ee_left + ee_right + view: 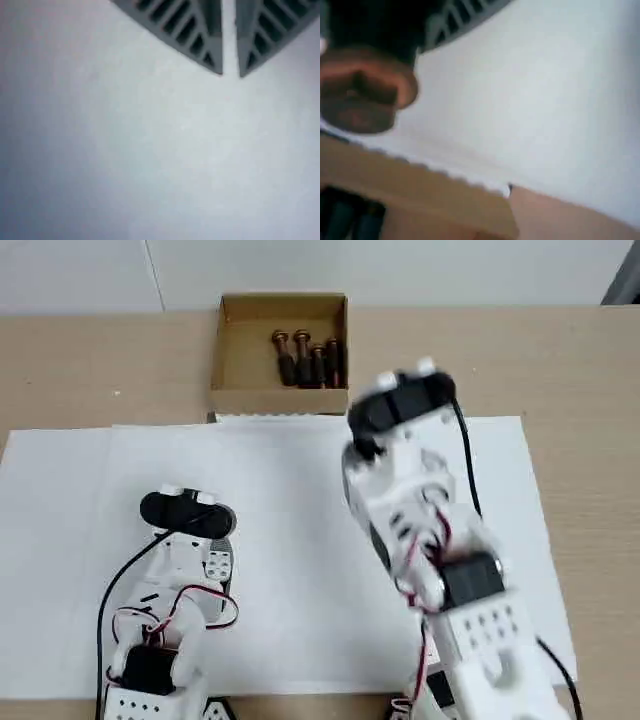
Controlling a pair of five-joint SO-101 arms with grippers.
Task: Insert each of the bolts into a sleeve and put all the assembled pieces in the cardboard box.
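The wooden tabletop (90, 365) carries a large white paper sheet (290, 530); a cardboard box (245, 360) stands at its far edge.

The open cardboard box (245, 360) sits at the counter's (100, 360) far side. In it four assembled pieces (308, 360), with copper heads and dark sleeves, lie side by side. Another bolt (362, 95), its brown head blurred, is near the box's wall.
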